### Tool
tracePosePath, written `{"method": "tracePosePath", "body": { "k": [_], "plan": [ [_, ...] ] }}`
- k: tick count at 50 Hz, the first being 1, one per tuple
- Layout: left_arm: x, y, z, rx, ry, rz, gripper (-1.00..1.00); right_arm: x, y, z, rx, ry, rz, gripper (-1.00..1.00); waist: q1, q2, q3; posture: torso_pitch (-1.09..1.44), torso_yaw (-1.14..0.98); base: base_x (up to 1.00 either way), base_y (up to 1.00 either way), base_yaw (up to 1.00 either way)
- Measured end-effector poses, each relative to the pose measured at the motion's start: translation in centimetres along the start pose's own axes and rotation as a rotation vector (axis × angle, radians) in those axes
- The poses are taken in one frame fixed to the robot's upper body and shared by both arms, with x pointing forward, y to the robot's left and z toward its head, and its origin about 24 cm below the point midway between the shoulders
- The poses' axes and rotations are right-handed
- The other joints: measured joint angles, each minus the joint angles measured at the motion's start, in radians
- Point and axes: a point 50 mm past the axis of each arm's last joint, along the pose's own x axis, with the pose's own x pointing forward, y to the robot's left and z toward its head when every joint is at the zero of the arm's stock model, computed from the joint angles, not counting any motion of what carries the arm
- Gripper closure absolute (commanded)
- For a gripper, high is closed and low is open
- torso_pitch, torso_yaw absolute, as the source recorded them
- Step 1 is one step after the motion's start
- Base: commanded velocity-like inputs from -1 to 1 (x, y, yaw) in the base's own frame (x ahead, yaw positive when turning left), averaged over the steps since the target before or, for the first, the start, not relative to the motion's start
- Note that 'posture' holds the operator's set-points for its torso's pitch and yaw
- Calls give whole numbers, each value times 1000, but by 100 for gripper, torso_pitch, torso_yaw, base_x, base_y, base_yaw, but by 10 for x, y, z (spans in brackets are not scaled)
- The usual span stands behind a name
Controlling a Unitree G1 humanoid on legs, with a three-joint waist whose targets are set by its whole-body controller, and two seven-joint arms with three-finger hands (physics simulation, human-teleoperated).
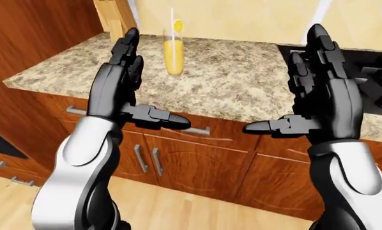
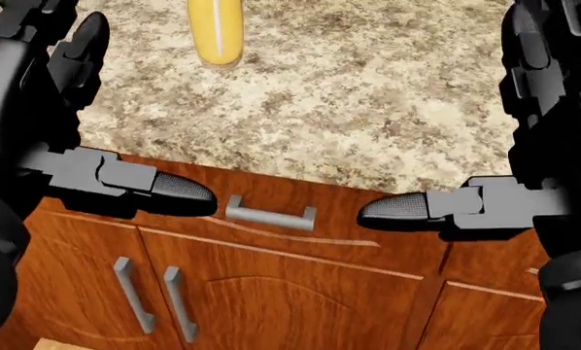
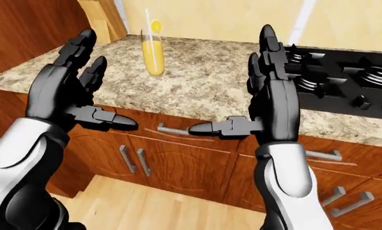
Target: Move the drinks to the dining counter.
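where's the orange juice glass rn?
The orange juice glass stands on the granite counter, upper centre-left in the left-eye view, just right of the left hand, well left of the black stove.

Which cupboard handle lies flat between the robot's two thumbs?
The drawer handle just under the counter edge. The two door handles below it stand upright.
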Motion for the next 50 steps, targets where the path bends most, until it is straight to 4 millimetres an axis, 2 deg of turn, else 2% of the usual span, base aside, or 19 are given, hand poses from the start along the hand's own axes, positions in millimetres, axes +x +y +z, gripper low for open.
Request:
{"method": "tracePosePath", "body": {
  "k": [2, 4, 11, 13, 16, 17, 21, 24, 25, 28, 37, 39, 41, 42, 44, 45, 46, 48, 50],
  "plan": [
    [-1, 1, 5, 5, -29, 6, -100, -1, -1, 6, 0, -36, -4, -100, -3, -18, -22, 0, 0, 32, 73, 0],
    [-3, 0, 11, 9, -68, 7, -100, -3, -2, 12, 7, -80, -8, -100, -11, -7, -30, 0, 0, 31, 73, 0],
    [0, -7, 8, 5, -52, -37, -100, -2, -7, 7, 12, -51, -41, -100, -53, 82, -11, 0, 0, 32, 71, 0],
    [1, -6, 8, 7, -50, -34, -100, -1, -7, 8, 15, -54, -41, -100, -50, 138, -22, 0, 0, 14, 30, 0],
    [-1, 2, 4, 6, -29, 12, -100, -2, -1, 4, 41, -34, -2, -100, -16, 155, -5, 0, 0, 0, 0, 0],
    [-1, 3, 4, 6, -28, 24, -100, -1, -1, 4, 43, -28, 5, -100, -15, 148, -2, 0, 0, 0, 0, 0],
    [-1, 3, 5, 7, -34, 30, -100, 0, -3, 7, 43, -44, -5, -100, -15, 73, 1, 0, 0, 0, 0, 0],
    [-1, 3, 4, 7, -29, 25, -100, -2, -5, 12, 63, -68, -13, -100, -9, 47, -3, 0, 0, 0, 0, 0],
    [-1, 3, 4, 7, -28, 25, -100, -2, -5, 12, 66, -69, -12, -100, -7, 44, -6, 0, 0, 0, -12, 0],
    [-2, 6, 1, 6, -18, 43, -100, -1, -2, 8, 81, -44, 7, -100, 6, 62, -16, 0, 0, 0, 0, -74],
    [0, -1, 6, 8, -45, 3, -100, -3, -8, 5, 74, -35, -27, -100, -19, 68, -2, 0, 0, 0, 0, -90],
    [0, -4, 6, 6, -48, -16, -100, -4, -9, 6, 62, -44, -38, -100, -3, 61, -6, 0, 0, 0, 0, 0],
    [0, -6, 3, 0, -29, -32, -100, -3, -10, 3, 49, -27, -46, -100, 0, 69, -5, 0, 0, 0, 0, 0],
    [0, -6, 0, -2, -17, -33, -100, -2, -9, 1, 46, -14, -45, -100, -2, 60, 1, 0, 0, 0, 0, 0],
    [1, -4, -1, -3, -7, -27, -100, -1, -8, 0, 39, -3, -43, -100, 4, 11, 15, 0, 0, 0, 0, 0],
    [1, -3, -1, -3, -11, -18, -100, 0, -8, 1, 37, -12, -38, -100, 10, -5, 15, 0, 0, 9, 0, 0],
    [1, -1, -1, -3, -11, -6, -100, 0, -6, 3, 37, -22, -30, -100, 9, -8, 5, 0, 0, 28, 0, 0],
    [1, 3, -2, -1, -7, 18, -100, 0, -4, 5, 40, -33, -10, -100, 6, 6, -3, 0, 0, 39, 0, 0],
    [-1, 3, 3, 8, -32, 27, -100, -2, -3, 7, 40, -47, -2, -100, -3, 36, 4, 0, 0, 41, 0, 0]
  ]
}}
